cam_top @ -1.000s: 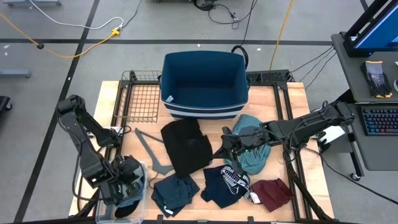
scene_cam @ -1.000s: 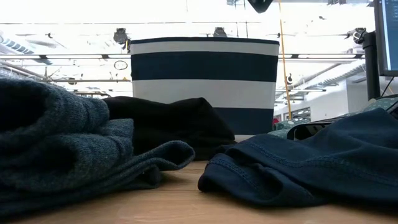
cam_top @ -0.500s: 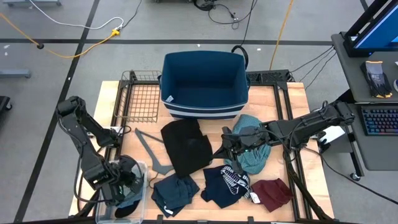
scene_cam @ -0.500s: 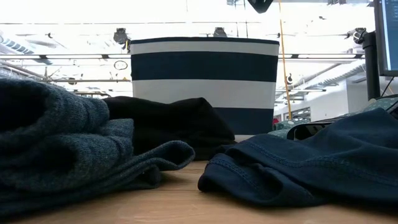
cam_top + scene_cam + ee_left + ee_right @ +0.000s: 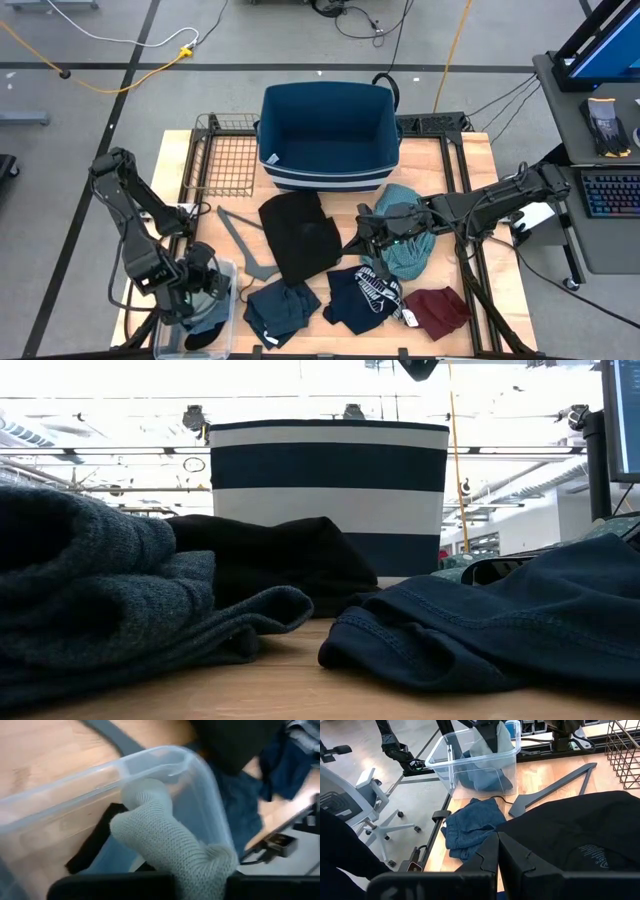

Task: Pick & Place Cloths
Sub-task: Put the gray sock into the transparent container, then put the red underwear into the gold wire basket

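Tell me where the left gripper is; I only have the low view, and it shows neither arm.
Observer: The left gripper is over the clear plastic bin, at the table's left corner on the side away from the basket.
Operator: Is it carrying anything?
Observer: Yes, it is shut on a pale green cloth, which hangs down into the bin.
Operator: And the right gripper?
Observer: The right gripper is shut with nothing in it, high over the edge of the black cloth.
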Motion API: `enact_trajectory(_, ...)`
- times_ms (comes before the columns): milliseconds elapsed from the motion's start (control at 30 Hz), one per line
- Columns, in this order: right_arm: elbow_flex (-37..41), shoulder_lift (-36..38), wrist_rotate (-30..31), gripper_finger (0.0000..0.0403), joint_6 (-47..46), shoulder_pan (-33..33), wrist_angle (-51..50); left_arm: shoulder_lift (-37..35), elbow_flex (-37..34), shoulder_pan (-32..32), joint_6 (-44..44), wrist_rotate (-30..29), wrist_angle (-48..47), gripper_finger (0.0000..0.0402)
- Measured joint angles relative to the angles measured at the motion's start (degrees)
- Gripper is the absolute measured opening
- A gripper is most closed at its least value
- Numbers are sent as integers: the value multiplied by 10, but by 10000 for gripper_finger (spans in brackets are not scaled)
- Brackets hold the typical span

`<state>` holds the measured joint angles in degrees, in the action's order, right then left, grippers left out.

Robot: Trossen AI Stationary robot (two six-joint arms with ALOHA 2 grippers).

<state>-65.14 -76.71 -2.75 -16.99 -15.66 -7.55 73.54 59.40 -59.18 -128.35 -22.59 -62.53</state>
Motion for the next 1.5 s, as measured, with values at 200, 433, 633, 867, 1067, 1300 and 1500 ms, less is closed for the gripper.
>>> enact_trajectory(200,0,0,0,0,2,0,0,23,0,-7,-5,17,-8,4)
enact_trajectory(433,0,0,0,0,3,0,0,56,0,-17,-10,51,-5,5)
enact_trajectory(633,0,0,0,0,3,0,0,67,0,-25,-10,56,5,24)
enact_trajectory(867,0,0,0,0,3,0,0,67,0,-25,14,56,36,85)
enact_trajectory(1067,0,0,0,0,1,0,0,61,0,-25,34,87,55,154)
enact_trajectory(1300,0,0,0,0,1,0,0,1,0,-28,50,135,60,204)
enact_trajectory(1500,0,0,-2,0,1,0,0,-67,0,-32,69,38,62,195)
